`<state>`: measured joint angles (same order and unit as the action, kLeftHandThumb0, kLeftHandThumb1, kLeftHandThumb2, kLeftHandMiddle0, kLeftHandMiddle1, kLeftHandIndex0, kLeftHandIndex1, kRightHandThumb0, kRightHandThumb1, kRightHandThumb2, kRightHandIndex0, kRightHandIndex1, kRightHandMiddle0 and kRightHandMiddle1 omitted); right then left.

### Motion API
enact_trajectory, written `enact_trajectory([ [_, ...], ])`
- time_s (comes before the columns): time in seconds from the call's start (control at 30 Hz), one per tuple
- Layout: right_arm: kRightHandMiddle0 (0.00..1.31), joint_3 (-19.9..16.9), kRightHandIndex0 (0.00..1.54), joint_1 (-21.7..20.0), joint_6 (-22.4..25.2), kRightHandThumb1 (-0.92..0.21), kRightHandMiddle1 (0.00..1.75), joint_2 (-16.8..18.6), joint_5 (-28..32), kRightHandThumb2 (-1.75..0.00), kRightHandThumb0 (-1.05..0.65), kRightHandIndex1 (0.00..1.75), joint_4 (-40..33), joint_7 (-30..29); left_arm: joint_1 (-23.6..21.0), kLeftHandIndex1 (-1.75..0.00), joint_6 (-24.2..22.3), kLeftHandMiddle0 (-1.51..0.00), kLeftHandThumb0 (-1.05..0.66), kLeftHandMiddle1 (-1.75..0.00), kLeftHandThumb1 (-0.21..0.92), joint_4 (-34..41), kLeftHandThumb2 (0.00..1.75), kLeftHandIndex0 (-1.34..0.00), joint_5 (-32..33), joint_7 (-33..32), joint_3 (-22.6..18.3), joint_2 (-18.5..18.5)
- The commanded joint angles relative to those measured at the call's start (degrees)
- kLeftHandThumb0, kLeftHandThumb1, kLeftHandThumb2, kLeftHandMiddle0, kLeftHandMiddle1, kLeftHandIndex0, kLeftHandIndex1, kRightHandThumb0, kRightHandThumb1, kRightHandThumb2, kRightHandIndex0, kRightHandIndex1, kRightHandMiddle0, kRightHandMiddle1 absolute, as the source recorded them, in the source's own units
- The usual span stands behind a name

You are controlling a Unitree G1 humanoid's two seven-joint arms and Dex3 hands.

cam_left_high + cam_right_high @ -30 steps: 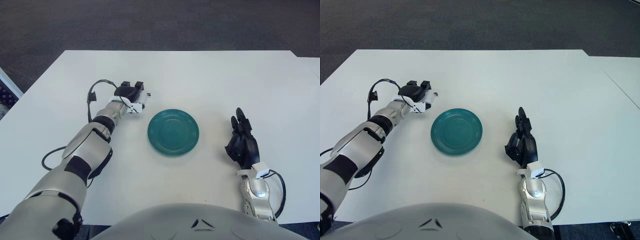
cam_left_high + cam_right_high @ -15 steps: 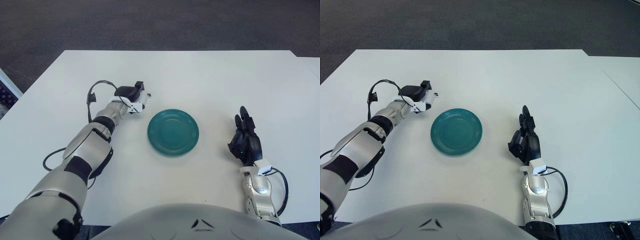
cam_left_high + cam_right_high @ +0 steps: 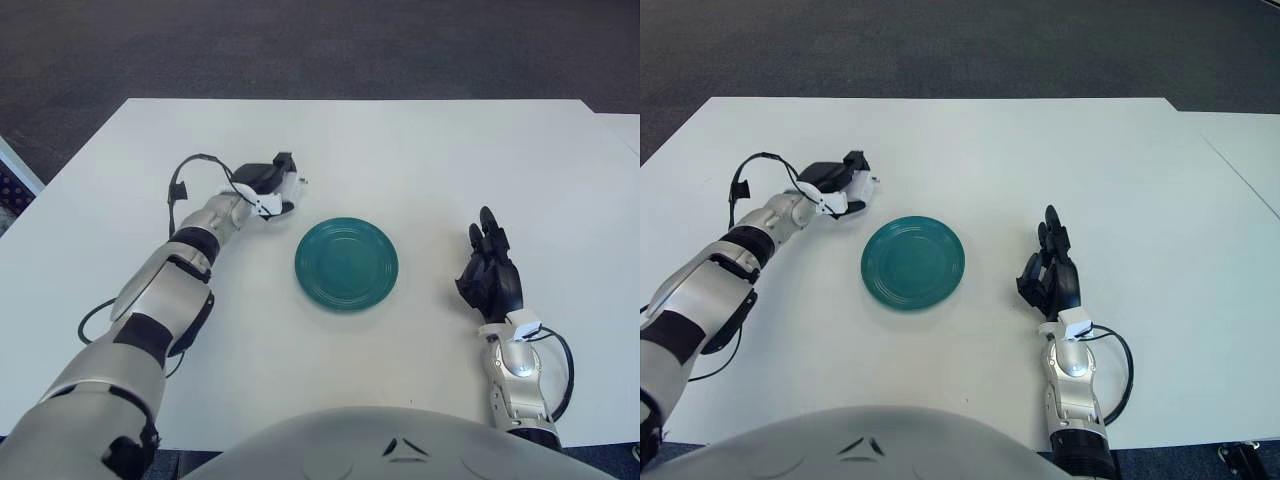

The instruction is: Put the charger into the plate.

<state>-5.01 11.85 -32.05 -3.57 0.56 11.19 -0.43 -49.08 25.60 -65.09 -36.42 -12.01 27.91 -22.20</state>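
Teal plate [image 3: 346,264] sits mid-table. Beyond its left rim, the left hand [image 3: 262,184] grips the white charger [image 3: 289,193]. Right of the plate, the right hand [image 3: 490,277] shows empty, fingers loosely extended.

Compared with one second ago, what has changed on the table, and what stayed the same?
The left hand, shut on the white charger, moved a little away from the robot and now shows slightly farther from the teal plate. The right hand, idle to the right of the plate, shifted slightly and shows more upright. The plate stayed where it was, with nothing in it, on the white table.
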Motion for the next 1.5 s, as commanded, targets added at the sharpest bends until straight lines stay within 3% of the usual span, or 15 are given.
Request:
enact_trajectory([
  [0.0, 0.05, 0.6, 0.06, 0.5, -1.6, -0.92, 0.05, 1.1, -1.7, -0.96, -0.96, 0.01, 4.1, -0.8, -1.6, -1.75, 0.7, -0.96, -0.40, -1.75, 0.55, 4.3, 1.01, -0.43, 0.7, 0.6, -1.7, -2.4],
  [0.13, 0.05, 1.0, 0.07, -0.2, -2.0, -0.92, 0.05, 1.6, -1.9, -0.97, -0.96, 0.01, 5.1, -1.2, -0.4, -1.75, -0.2, -0.99, -0.40, -1.75, 0.54, 14.7, 1.03, -0.43, 0.6, 4.1, -3.1, -4.7],
  [0.27, 0.05, 1.4, 0.06, -1.6, -3.4, -0.92, 0.06, 1.8, -2.2, -0.97, -0.96, 0.01, 6.9, -1.3, 4.0, -1.75, -1.4, -1.00, -0.40, -1.75, 0.53, 26.8, 1.04, -0.44, 1.3, 9.9, -4.3, -7.6],
  [0.57, 0.04, 1.8, 0.05, -2.9, -3.9, -0.92, 0.06, 2.4, -3.2, -0.95, -0.96, 0.00, 9.3, -2.3, 10.3, -1.75, -1.3, -1.03, -0.41, -1.75, 0.48, 40.7, 1.10, -0.47, -1.2, 13.9, -3.6, -8.3],
  [0.93, 0.03, 2.6, 0.05, -4.2, -5.6, -0.92, 0.07, 3.2, -4.8, -0.96, -0.96, 0.00, 11.0, -4.8, 14.4, -1.75, -2.7, -1.04, -0.44, -1.75, 0.39, 50.0, 1.22, -0.54, -3.1, 22.3, -1.4, -6.3],
  [1.47, 0.02, 3.1, 0.05, -4.0, -5.3, -0.92, 0.10, 3.8, -5.0, -0.94, -0.95, 0.00, 10.7, -5.5, 17.8, -1.75, 0.6, -0.97, -0.47, -1.75, 0.29, 54.7, 1.35, -0.62, -7.8, 25.1, 2.2, -5.4],
])
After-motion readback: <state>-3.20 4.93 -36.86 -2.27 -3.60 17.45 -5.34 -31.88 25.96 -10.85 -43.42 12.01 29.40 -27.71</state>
